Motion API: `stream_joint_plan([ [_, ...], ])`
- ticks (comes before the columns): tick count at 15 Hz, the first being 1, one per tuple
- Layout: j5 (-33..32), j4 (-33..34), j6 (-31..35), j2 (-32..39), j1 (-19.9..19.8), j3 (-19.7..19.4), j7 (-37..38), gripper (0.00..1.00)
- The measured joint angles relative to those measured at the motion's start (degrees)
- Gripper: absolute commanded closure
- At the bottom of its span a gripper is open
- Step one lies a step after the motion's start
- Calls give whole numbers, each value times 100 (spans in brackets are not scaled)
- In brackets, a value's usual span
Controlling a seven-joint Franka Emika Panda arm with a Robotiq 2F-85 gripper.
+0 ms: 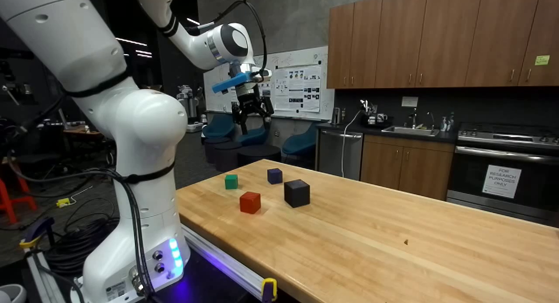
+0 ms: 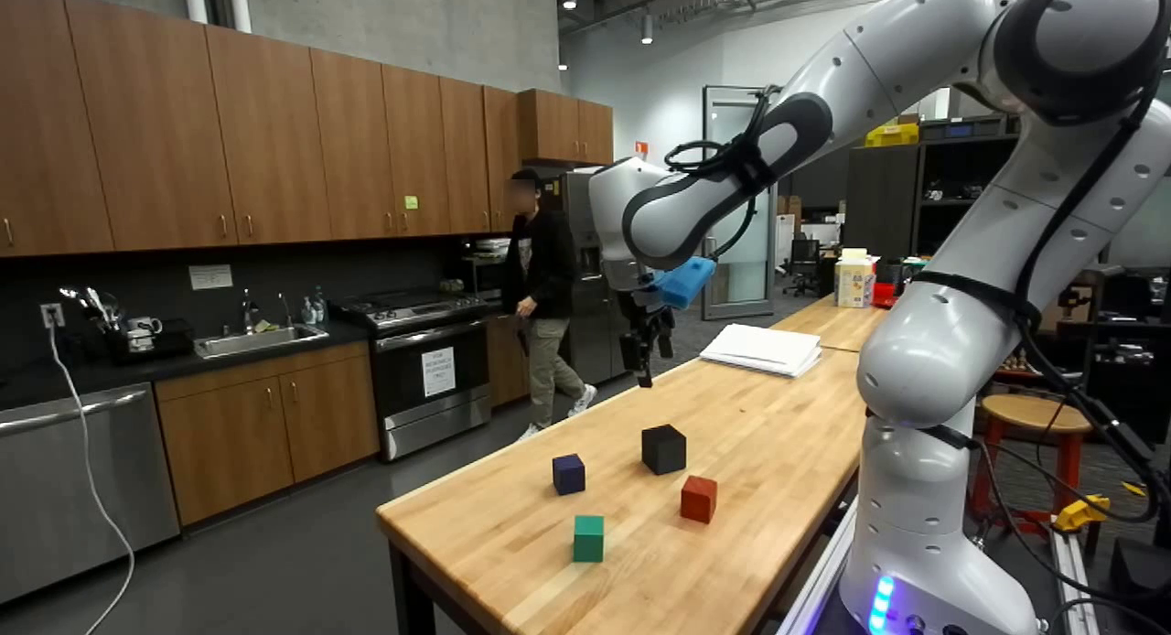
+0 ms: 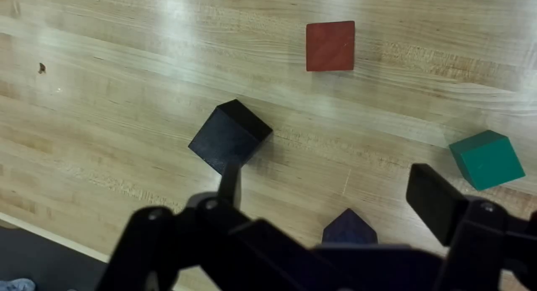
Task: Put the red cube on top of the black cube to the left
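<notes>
As I look over in an exterior view, the red cube (image 1: 250, 202) sits flat on the wooden table (image 1: 371, 237), near and to the left of the bigger black cube (image 1: 297, 193), the two apart. Farther off, between them from this spot, I see the smaller black cube (image 1: 274, 176), a bit bluish, with the green cube (image 1: 231, 181) to its left. High over the table hangs the gripper (image 3: 331, 190), its fingers (image 3: 434, 203) spread wide in the wrist view, gripping nothing. Beyond, in an exterior view, a person (image 2: 547, 269) in a dark jacket is mid-stride to the right of the stove (image 2: 400, 374), and a stack of paper (image 2: 762, 347) lies farther along the table.
</notes>
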Motion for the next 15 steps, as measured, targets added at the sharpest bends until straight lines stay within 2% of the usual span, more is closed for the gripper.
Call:
stream_joint_plan([
  [8, 47, -54, 70, 1, 117, -242, -77, 0],
  [15, 208, -333, 521, 2, 157, -598, -468, 0],
])
